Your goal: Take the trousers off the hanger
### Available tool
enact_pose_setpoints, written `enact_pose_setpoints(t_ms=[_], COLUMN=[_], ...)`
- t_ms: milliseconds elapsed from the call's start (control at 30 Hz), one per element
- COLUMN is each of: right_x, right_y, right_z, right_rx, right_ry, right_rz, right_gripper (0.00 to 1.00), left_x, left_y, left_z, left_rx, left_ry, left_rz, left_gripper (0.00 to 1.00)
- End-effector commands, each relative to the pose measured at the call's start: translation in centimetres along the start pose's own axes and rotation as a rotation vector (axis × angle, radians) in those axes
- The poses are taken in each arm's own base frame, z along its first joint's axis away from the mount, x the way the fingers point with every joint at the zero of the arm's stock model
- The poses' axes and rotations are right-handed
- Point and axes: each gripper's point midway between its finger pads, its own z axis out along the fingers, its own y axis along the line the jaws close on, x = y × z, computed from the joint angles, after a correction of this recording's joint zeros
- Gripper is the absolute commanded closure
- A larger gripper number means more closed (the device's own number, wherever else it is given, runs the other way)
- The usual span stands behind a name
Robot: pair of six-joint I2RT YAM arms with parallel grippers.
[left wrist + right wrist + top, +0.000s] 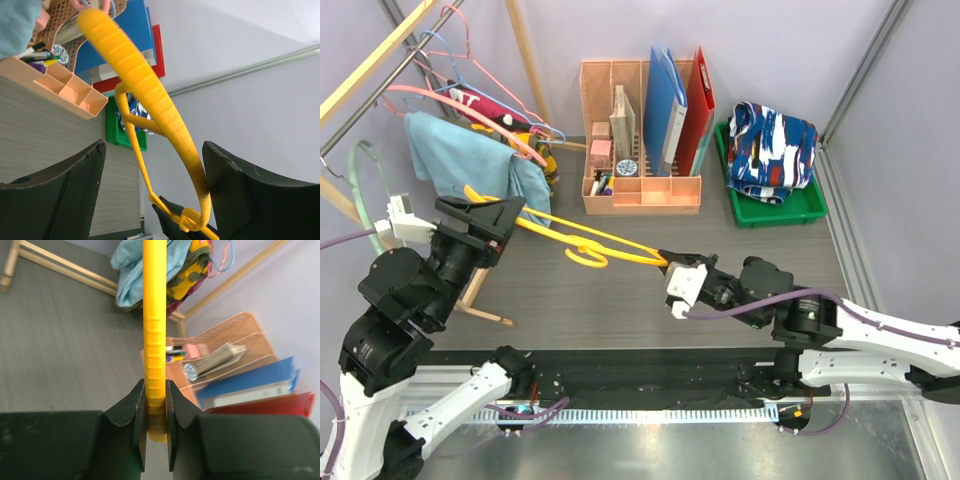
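A yellow hanger spans between my two grippers above the table. My right gripper is shut on one end of it; the right wrist view shows both pads pressed on the ribbed bar. My left gripper is open, its jaws wide apart around the hanger's curved arm, which runs close to the right finger. Light blue trousers hang on the rack. Yellow-olive camouflage trousers hang behind them. Navy-white-red print trousers lie in a green tray.
A wooden clothes rack with pink and blue hangers stands at the far left, its foot on the table. A peach desk organiser with blue and red folders stands at the back centre.
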Motion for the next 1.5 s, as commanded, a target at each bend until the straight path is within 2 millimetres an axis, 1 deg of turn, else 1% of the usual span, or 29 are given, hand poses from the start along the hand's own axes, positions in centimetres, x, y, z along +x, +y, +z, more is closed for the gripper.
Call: enact_pose_setpoints(t_ms=[0, 33, 133, 167, 200, 233, 267, 333, 400, 433, 467, 500, 567, 600, 633, 700, 733, 800, 833, 867, 900, 933, 967, 1000, 1067, 1100, 1233, 1333, 1467], right_x=[-1.9, -1.7, -1.0, -0.3, 0.1, 1.1, 1.2, 2.1, 1.6, 1.4, 0.5, -0.1, -1.7, -2.0, -3.1, -3.8, -4.3, -4.2, -5.0, -4.3, -4.2, -4.8, -5.2, -5.1, -5.4, -5.2, -6.2, -6.6, -7.3], right_y=[-0.6, -0.3, 0.5, 1.2, 1.6, 2.5, 3.0, 4.3, 5.2, 5.4, 5.1, 5.7, 5.4, 5.9, 5.3, 4.9, 4.7, 3.9, 3.5, 2.7, 2.2, 1.6, 2.1, 1.6, 1.0, 1.3, 1.4, 1.6, 1.6], right_z=[-2.6, -2.9, -4.4, -4.9, -5.2, -5.8, -6.1, -6.6, -6.8, -6.8, -6.6, -6.1, -5.2, -4.5, -3.8, -2.9, -1.9, -0.8, -0.2, 0.6, 1.0, 1.6, 1.8, 2.2, 2.9, 3.5, 4.7, 5.2, 5.6], right_rx=[-0.057, -0.072, -0.109, -0.122, -0.131, -0.157, -0.162, -0.198, -0.211, -0.217, -0.216, -0.222, -0.226, -0.226, -0.22, -0.198, -0.193, -0.156, -0.173, -0.151, -0.147, -0.16, -0.211, -0.202, -0.194, -0.2, -0.234, -0.251, -0.275], right_ry=[0.015, 0.035, 0.117, 0.18, 0.215, 0.274, 0.301, 0.363, 0.384, 0.394, 0.385, 0.405, 0.385, 0.402, 0.369, 0.355, 0.35, 0.341, 0.305, 0.302, 0.289, 0.244, 0.231, 0.214, 0.19, 0.2, 0.165, 0.148, 0.113], right_rz=[0.241, 0.266, 0.405, 0.463, 0.495, 0.511, 0.579, 0.604, 0.72, 0.757, 0.799, 0.87, 0.936, 0.981, 1.005, 1.033, 1.051, 1.071, 1.107, 1.127, 1.146, 1.167, 1.195, 1.203, 1.201, 1.194, 1.196, 1.192, 1.187], right_gripper=[0.99, 0.99, 0.99, 0.99, 0.99, 0.99, 0.99, 0.99, 0.99, 0.99, 0.99, 0.99, 0.99, 0.99, 0.99, 0.99, 0.99, 0.99, 0.99, 0.99, 0.99, 0.99, 0.99, 0.99, 0.99, 0.99, 0.99, 0.99, 0.99], left_x=[0.3, 0.6, 1.4, 1.6, 2.2, 2.4, 2.5, 2.8, 2.9, 3.1, 3.6, 4.1, 6.0, 6.8, 8.0, 9.2, 9.6, 9.5, 9.6, 9.6, 9.6, 9.4, 9.4, 9.4, 9.4, 9.6, 9.3, 9.0, 8.8], left_y=[-3.8, -4.1, -5.2, -5.6, -5.9, -6.1, -6.5, -7.0, -7.1, -7.2, -6.8, -6.6, -5.8, -5.6, -5.1, -4.9, -4.5, -3.8, -3.5, -3.2, -3.1, -3.1, -3.1, -2.7, -2.8, -2.5, -2.1, -1.9, -2.0], left_z=[0.1, 0.1, -0.6, -1.0, -1.4, -1.8, -2.2, -3.4, -4.4, -5.0, -5.3, -5.4, -5.7, -5.6, -5.2, -4.8, -4.3, -3.4, -3.1, -2.7, -2.4, -2.0, -1.6, -1.0, -0.2, 0.4, 2.2, 3.2, 3.6], left_rx=[0.176, 0.194, 0.276, 0.306, 0.344, 0.365, 0.393, 0.455, 0.484, 0.513, 0.518, 0.525, 0.552, 0.557, 0.572, 0.587, 0.592, 0.559, 0.547, 0.53, 0.524, 0.517, 0.505, 0.479, 0.469, 0.452, 0.398, 0.373, 0.361], left_ry=[0.028, 0.043, 0.091, 0.103, 0.132, 0.146, 0.151, 0.172, 0.185, 0.203, 0.231, 0.256, 0.35, 0.381, 0.424, 0.465, 0.465, 0.438, 0.433, 0.423, 0.418, 0.404, 0.396, 0.385, 0.374, 0.37, 0.328, 0.29, 0.276], left_rz=[0.108, 0.133, 0.215, 0.23, 0.269, 0.284, 0.299, 0.344, 0.384, 0.435, 0.462, 0.484, 0.5, 0.491, 0.474, 0.41, 0.394, 0.391, 0.398, 0.399, 0.399, 0.396, 0.392, 0.38, 0.364, 0.36, 0.315, 0.261, 0.213], left_gripper=[0.19, 0.17, 0.16, 0.16, 0.16, 0.16, 0.16, 0.16, 0.16, 0.16, 0.17, 0.18, 0.22, 0.24, 0.26, 0.27, 0.29, 0.29, 0.29, 0.29, 0.3, 0.3, 0.3, 0.3, 0.3, 0.3, 0.29, 0.3, 0.3])
